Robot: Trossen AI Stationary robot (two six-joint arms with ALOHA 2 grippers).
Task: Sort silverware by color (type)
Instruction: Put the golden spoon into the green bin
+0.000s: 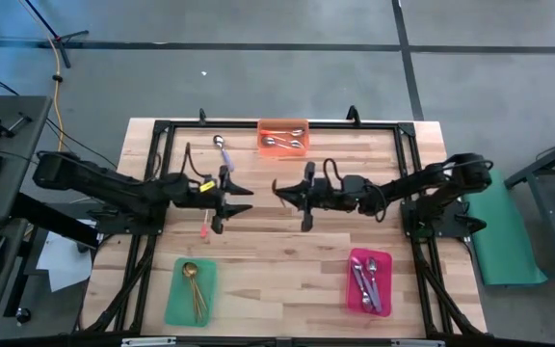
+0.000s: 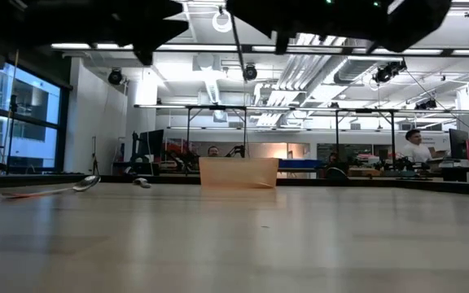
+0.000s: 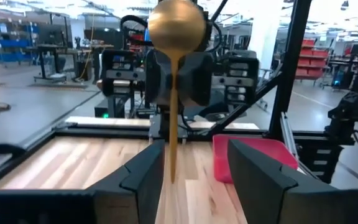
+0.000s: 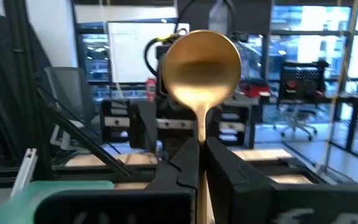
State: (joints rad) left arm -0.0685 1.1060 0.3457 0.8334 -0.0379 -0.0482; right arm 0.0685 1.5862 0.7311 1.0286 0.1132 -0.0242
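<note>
Handover mid-bench, above bare wood: gold spoon (image 4: 201, 65) clenched in right gripper (image 1: 279, 189) jaws; left gripper (image 1: 247, 197) jaws released, apart. Risk: spoon slips from thin-handle grip, drops on bench, misses green tray (image 1: 190, 291).

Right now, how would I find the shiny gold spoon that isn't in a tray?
Look above the middle of the wooden table, where the two dark arms meet. The right gripper pinches a slim all-gold spoon by its handle, bowl up, while the left gripper stands open short of it. Every other spoon lies flat; this one hangs in the air.
</note>
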